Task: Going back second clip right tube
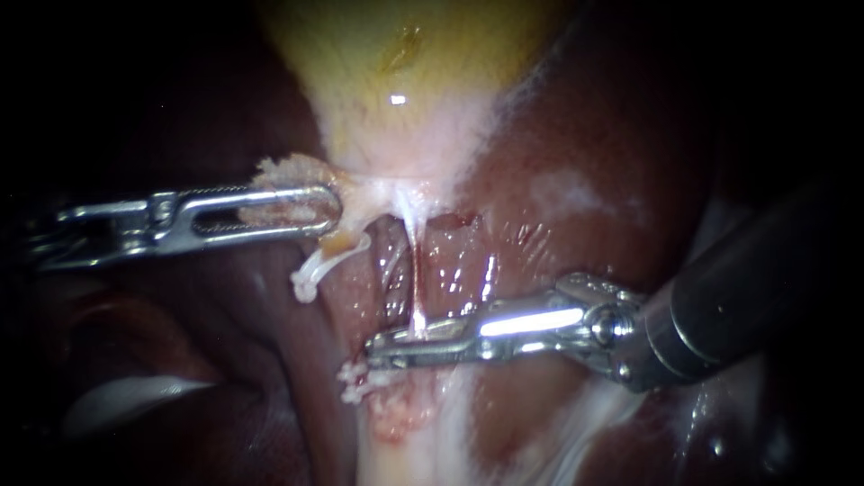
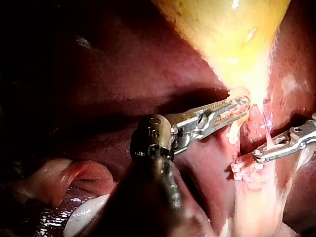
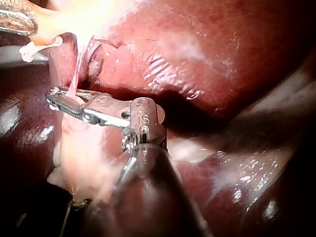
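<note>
The yellowish gallbladder (image 1: 396, 81) hangs over the dark red liver (image 1: 576, 144). My left instrument (image 1: 328, 211) comes in level from the left, jaws shut on a frayed flap of tissue at the gallbladder's neck (image 1: 279, 175). A thin pale tube (image 1: 416, 270) runs straight down from the neck. My right instrument (image 1: 373, 349) lies across its lower end, jaws open by a narrow gap, with the tube passing between them. A white ridged piece (image 1: 353, 382), perhaps a clip, sits just under the jaw tips. The right wrist view shows the tube (image 3: 74, 79) entering my right instrument (image 3: 52, 96).
A short white stub with a knobbed end (image 1: 313, 270) hangs below the left jaws, left of the tube. Pale fatty tissue (image 1: 405, 441) spreads below the right jaws. A whitish fold (image 1: 126, 396) lies at lower left. Liver surrounds the site.
</note>
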